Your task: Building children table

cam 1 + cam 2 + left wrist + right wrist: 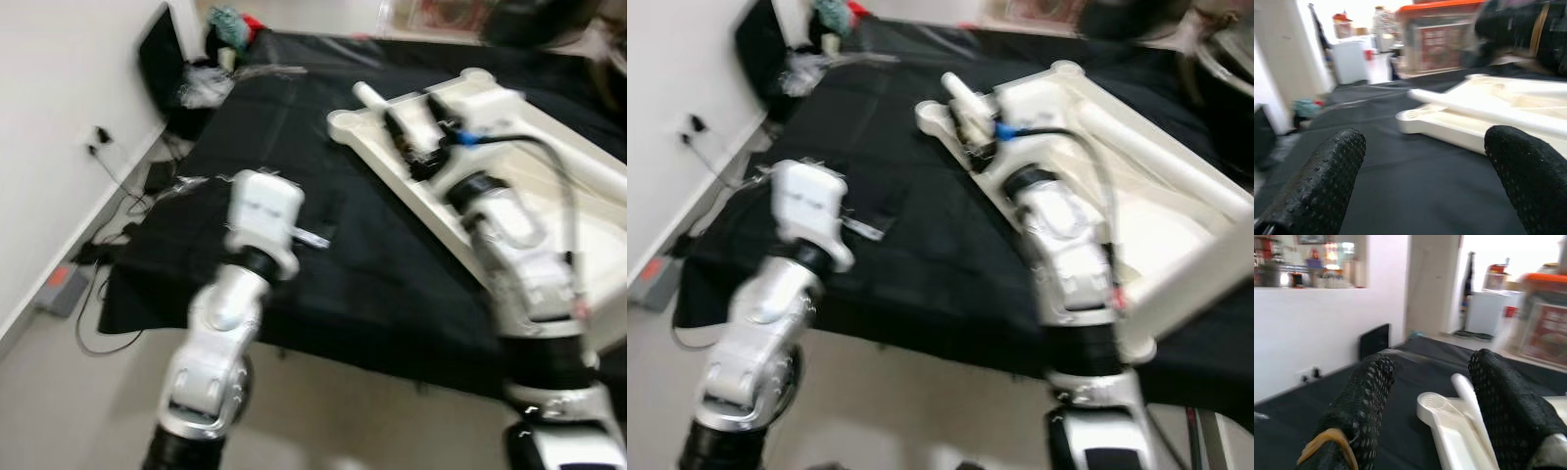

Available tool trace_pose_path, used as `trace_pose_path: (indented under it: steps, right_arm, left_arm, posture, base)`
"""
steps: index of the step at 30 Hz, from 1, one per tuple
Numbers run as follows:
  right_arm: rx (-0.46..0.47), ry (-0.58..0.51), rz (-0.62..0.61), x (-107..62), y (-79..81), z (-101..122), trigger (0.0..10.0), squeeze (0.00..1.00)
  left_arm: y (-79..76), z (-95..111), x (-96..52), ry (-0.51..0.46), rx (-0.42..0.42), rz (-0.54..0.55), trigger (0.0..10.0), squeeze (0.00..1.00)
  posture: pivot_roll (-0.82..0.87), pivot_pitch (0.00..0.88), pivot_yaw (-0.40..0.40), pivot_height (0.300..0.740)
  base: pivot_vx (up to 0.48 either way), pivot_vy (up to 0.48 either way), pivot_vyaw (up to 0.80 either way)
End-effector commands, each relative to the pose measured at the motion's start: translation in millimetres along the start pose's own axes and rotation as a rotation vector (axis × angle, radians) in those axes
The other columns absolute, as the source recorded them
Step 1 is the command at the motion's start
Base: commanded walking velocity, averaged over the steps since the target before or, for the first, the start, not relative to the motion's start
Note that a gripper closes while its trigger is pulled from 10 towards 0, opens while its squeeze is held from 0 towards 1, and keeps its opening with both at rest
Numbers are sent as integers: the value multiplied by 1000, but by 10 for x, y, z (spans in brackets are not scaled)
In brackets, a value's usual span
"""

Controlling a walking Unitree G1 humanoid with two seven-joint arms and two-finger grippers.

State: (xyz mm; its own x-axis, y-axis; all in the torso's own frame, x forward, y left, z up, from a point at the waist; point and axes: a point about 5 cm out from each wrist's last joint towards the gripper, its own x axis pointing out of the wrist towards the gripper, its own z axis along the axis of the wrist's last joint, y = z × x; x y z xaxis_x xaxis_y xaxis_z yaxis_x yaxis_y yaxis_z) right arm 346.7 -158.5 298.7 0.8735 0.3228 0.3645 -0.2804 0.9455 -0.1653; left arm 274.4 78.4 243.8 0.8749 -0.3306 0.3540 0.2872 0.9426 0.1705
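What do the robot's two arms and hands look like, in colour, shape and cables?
Both arms are glossy silver with rounded joint shells and black rings at the joints. The left arm ends in a boxy white wrist block. The right arm carries a black cable with a blue connector. The left hand and right hand each have two long black fingers with dotted pads.

The tabletop point(446, 225) lay on the cloth point(294, 147) to my right; my left gripper point(1425, 171) hovered left of it, my right gripper point(1425, 396) above its corner.

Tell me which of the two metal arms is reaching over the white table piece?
The right end effector hovers over the white tabletop; the left end effector hangs above bare black cloth.
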Motion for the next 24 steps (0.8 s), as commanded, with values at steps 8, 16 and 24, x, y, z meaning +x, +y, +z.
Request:
trace_pose_path:
  steps: [8, 16, 24]
  right_arm:
    - [-91, 195, 101, 151, -119, -139, 10000, 0]
    - [-192, 453, 128, 397, -348, -286, 10000, 0]
    - [-205, 597, 201, 481, -275, -448, 10000, 0]
  left_arm:
    - [15, -132, -100, 74, -15, 6, 10000, 0]
    - [-157, -331, -309, 202, -60, -141, 10000, 0]
    - [-221, -300, -420, 217, -87, -162, 10000, 0]
  posture:
    - [115, 160, -29, 740]
    - [119, 207, -35, 740]
    - [115, 277, -50, 740]
  base:
    - [0, 0, 0]
    - [0, 0, 0]
    - [0, 0, 0]
